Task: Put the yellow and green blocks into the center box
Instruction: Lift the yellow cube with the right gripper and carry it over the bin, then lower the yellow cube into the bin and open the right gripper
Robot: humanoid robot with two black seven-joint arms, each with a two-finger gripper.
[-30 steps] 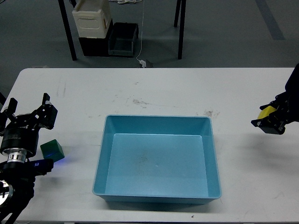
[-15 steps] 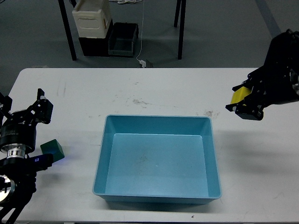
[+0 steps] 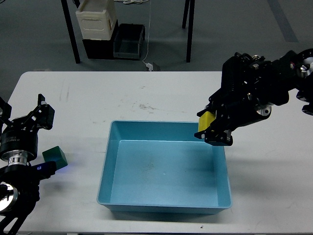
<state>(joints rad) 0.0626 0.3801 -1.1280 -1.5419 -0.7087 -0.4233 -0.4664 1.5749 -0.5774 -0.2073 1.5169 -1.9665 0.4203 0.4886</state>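
In the middle of the frame a light blue plastic box point(image 3: 164, 169) with low walls stands on the white table point(image 3: 146, 93), and it holds nothing yet. The right gripper point(image 3: 211, 128), black and coming in from the right side, pinches a small yellow block point(image 3: 207, 120) between its fingers. The block hangs just above the upper right corner of the box, at the rim, so I judge that it is close to the drop but not released.

At the left edge of the frame a small dark green cube point(image 3: 55, 156) lies on the table, well apart from the box. The left gripper point(image 3: 24, 115) is above it in the picture and its fingers are spread; it holds nothing.

So no block is in the box. The yellow one is almost delivered; the green one is untouched and needs picking, carrying and dropping.
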